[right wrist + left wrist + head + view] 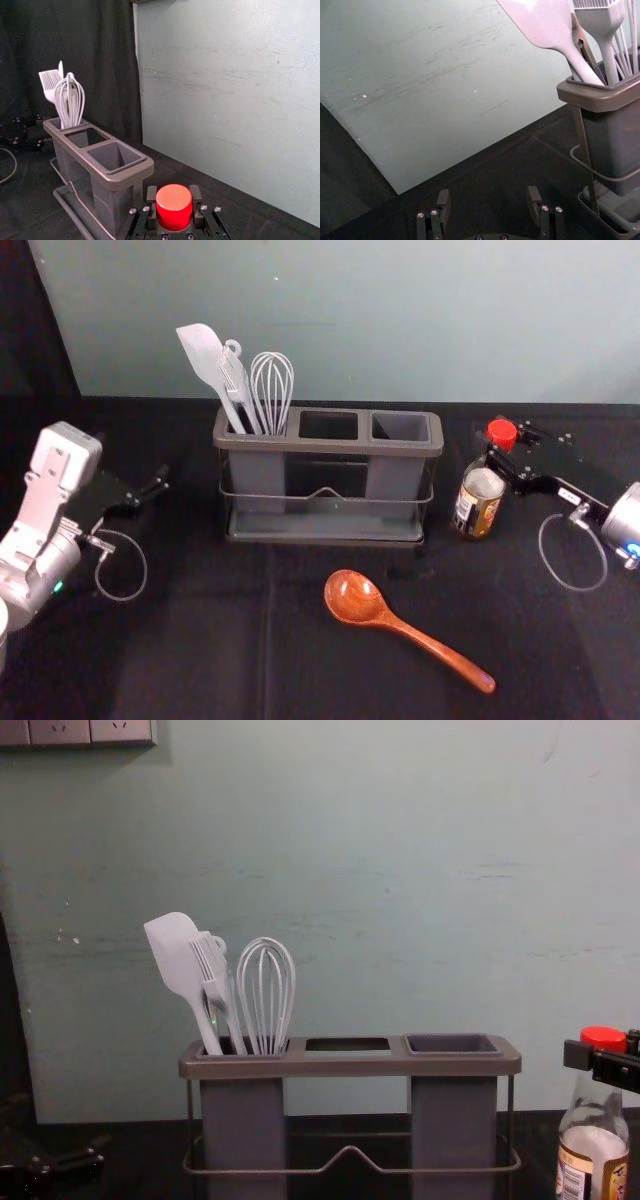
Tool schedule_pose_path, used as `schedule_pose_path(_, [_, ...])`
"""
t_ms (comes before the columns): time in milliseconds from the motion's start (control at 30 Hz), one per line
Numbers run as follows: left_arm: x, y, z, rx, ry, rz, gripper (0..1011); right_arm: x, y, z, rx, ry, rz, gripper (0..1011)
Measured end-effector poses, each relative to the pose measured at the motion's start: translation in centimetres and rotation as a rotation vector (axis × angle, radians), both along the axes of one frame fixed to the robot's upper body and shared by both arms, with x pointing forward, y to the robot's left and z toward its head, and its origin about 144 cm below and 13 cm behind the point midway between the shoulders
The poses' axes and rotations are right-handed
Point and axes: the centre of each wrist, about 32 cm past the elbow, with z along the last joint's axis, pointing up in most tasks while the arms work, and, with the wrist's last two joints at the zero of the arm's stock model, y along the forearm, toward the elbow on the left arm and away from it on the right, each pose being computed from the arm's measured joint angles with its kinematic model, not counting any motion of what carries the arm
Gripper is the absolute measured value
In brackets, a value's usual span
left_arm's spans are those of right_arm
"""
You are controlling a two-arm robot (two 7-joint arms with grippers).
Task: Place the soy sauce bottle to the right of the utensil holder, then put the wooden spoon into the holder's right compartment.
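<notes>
Just right of the utensil holder [330, 447], the soy sauce bottle [480, 502] stands upright, its red cap up. My right gripper [513, 462] is shut on its cap; in the right wrist view the red cap [174, 207] sits between the fingertips of my right gripper [174, 200]. The chest view has the bottle [594, 1150] beside the holder [350, 1065], a gap between them. The wooden spoon [400, 625] lies on the table in front of the holder, bowl toward it. My left gripper [150, 495] is parked at the left; its wrist view shows the left gripper [489, 200] open.
White utensils, a spatula [206, 362] and a whisk [271, 390] among them, stand in the holder's left compartment. The middle and right compartments hold nothing visible. A pale wall [350, 320] rises behind the black-covered table [220, 640].
</notes>
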Motion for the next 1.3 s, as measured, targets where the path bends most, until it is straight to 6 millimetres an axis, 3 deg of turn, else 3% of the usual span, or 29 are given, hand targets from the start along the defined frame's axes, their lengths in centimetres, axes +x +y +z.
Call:
schedule_pose_path(400, [0.00, 0.00, 0.00, 0.000, 0.000, 0.000, 1005, -0.02, -0.02, -0.02, 0.000, 0.000, 0.000, 407])
schedule_pose_path(667, [0.00, 0.00, 0.00, 0.000, 0.000, 0.000, 1005, -0.03, -0.04, 0.00, 0.000, -0.001, 0.000, 679])
schedule_pose_path(800, [0.00, 0.00, 0.00, 0.000, 0.000, 0.000, 1005, -0.03, -0.05, 0.01, 0.000, -0.002, 0.001, 756])
schedule_pose_path(933, [0.00, 0.00, 0.00, 0.000, 0.000, 0.000, 1005, -0.03, -0.04, 0.02, 0.000, -0.002, 0.001, 917])
schedule_pose_path(1100, [0.00, 0.00, 0.00, 0.000, 0.000, 0.000, 1005, -0.03, -0.04, 0.03, 0.000, -0.003, 0.001, 1002])
schedule_pose_path(1300, [0.00, 0.00, 0.00, 0.000, 0.000, 0.000, 1005, -0.03, -0.04, 0.03, 0.000, -0.003, 0.001, 1002])
